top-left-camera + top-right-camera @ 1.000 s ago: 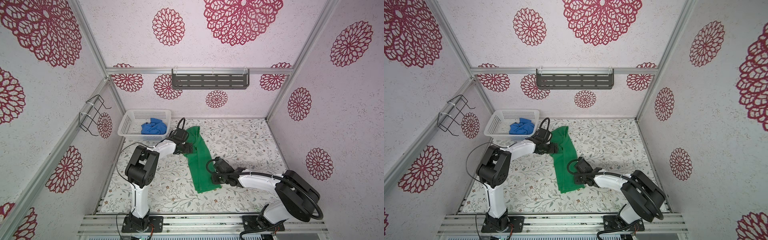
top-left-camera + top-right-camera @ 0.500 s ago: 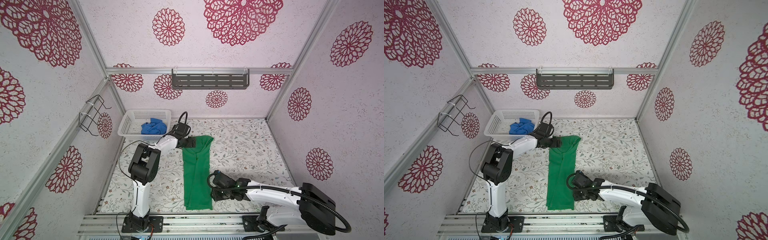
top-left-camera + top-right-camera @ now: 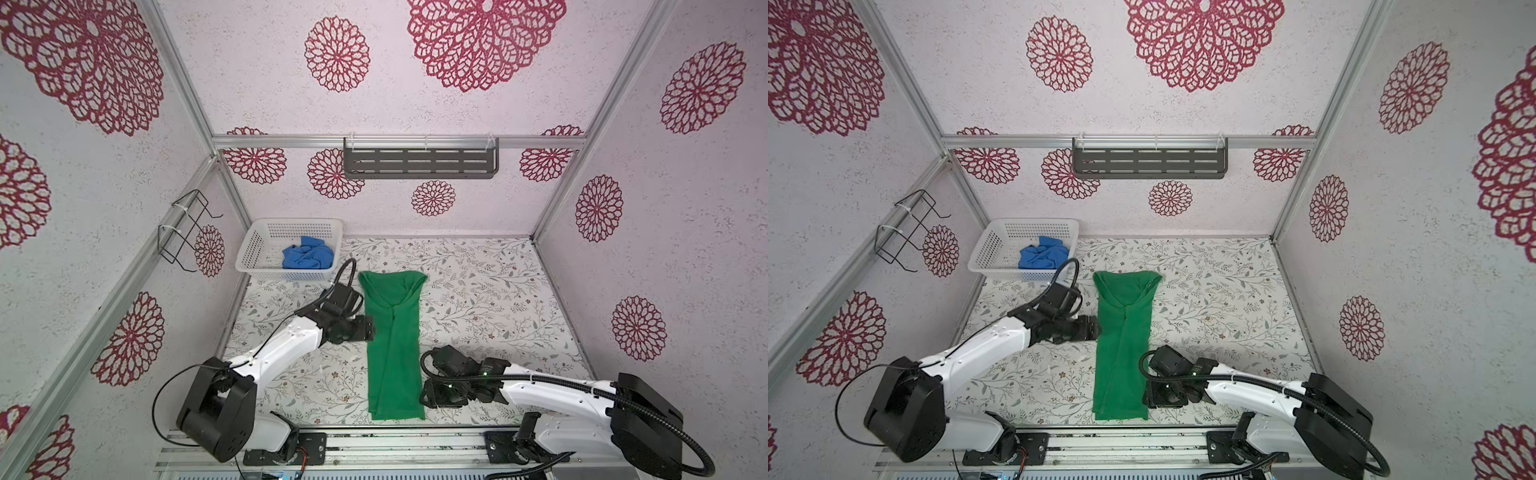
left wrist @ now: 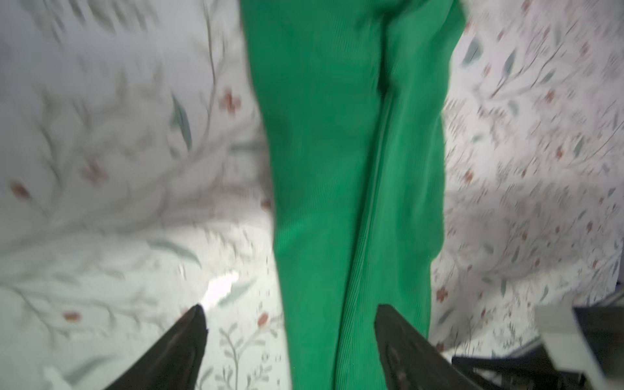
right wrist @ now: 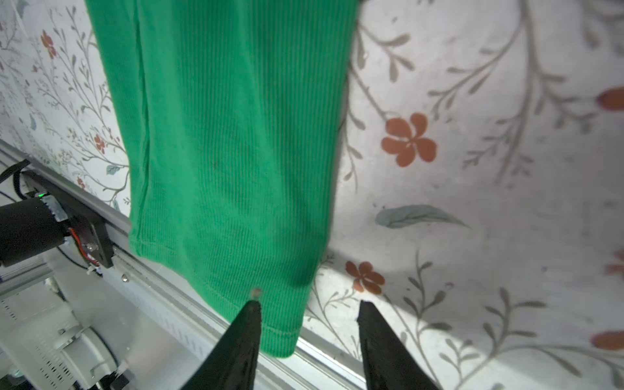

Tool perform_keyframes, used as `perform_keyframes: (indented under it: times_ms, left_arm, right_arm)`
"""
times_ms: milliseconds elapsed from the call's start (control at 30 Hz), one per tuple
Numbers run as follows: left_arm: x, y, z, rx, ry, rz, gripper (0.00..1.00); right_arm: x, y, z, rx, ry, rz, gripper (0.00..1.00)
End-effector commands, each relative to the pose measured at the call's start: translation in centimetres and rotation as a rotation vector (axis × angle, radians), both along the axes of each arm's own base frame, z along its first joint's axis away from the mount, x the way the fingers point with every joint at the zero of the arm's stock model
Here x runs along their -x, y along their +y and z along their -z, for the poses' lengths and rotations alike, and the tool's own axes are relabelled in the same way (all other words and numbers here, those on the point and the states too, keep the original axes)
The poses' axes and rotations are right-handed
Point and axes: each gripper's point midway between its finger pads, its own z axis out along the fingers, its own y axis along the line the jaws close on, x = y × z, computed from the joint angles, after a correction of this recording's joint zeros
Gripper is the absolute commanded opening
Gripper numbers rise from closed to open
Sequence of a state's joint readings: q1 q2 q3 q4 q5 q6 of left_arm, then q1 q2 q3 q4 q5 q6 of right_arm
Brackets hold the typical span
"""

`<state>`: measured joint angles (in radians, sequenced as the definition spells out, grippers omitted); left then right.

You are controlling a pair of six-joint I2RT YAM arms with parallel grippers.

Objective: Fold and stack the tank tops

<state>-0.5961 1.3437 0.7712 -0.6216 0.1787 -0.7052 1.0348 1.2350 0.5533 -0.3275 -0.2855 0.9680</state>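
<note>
Left pincer (image 4: 290, 310) released beside long edge of bright green ribbed cloth tank top (image 3: 392, 353); right pincer (image 5: 309, 304) released at hem corner. Top laid flat on floral counter (image 3: 478, 299), narrowed lengthwise, judged ready for cross-fold. Royal blue tank top (image 3: 307, 257) crumpled in white perforated basket (image 3: 257, 245).

Top views high, looking down, wrist views close over shared green tank top (image 4: 354, 135)

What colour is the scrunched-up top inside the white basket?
Royal blue. That tank top in the white basket shows best in a top view.
</note>
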Motion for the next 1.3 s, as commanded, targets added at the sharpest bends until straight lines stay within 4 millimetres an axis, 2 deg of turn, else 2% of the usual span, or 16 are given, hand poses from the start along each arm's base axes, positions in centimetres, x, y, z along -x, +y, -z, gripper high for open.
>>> perform_keyframes:
  times_ms: [0,67,167,433,500,533,667,733,967,1033,1167,1267]
  left_arm:
    - [5.7,-0.4,0.8,0.076,0.18,-0.08,0.76]
    - [7.9,-0.6,1.2,0.107,0.231,-0.107,0.72]
    - [9.6,-0.8,1.8,0.138,0.271,-0.129,0.67]
    - [12.2,-3.8,4.1,0.262,0.376,-0.113,0.55]
    - [12.5,-4.2,4.3,0.281,0.394,-0.109,0.48]
    - [12.4,-4.5,4.2,0.287,0.392,-0.103,0.42]
    - [11.6,-4.8,2.7,0.274,0.359,-0.064,0.11]
    - [11.0,-4.5,1.6,0.255,0.338,-0.056,0.0]
    - [7.7,-4.0,-2.5,0.276,0.233,-0.072,0.0]
    - [6.4,-3.5,-3.4,0.27,0.199,-0.077,0.0]
    - [3.5,-2.7,-4.1,0.257,0.143,-0.093,0.0]
    - [1.2,-2.6,-3.9,0.261,0.114,-0.099,0.0]
  right_arm:
    - [1.1,1.2,-0.2,-0.05,0.073,-0.005,0.48]
    - [1.3,1.5,-0.1,-0.06,0.085,-0.004,0.48]
    - [1.7,1.5,0.3,-0.044,0.101,-0.006,0.47]
    - [2.3,0.5,1.6,0.016,0.111,0.02,0.43]
    - [2.2,0.6,1.5,0.016,0.105,0.023,0.41]
    - [2.1,0.7,1.4,0.011,0.101,0.027,0.37]
    - [1.4,1.3,0.2,-0.007,0.056,0.014,0.13]
    - [0.6,1.4,-1.0,0.009,0.007,-0.002,0.02]
    - [-2.5,1.6,-4.4,0.026,-0.104,-0.021,0.0]
    - [-4.3,1.4,-5.1,0.028,-0.136,-0.003,0.0]
    - [-7.8,1.2,-6.8,0.028,-0.203,0.014,0.0]
    - [-10.2,1.2,-7.7,0.041,-0.243,-0.006,0.0]
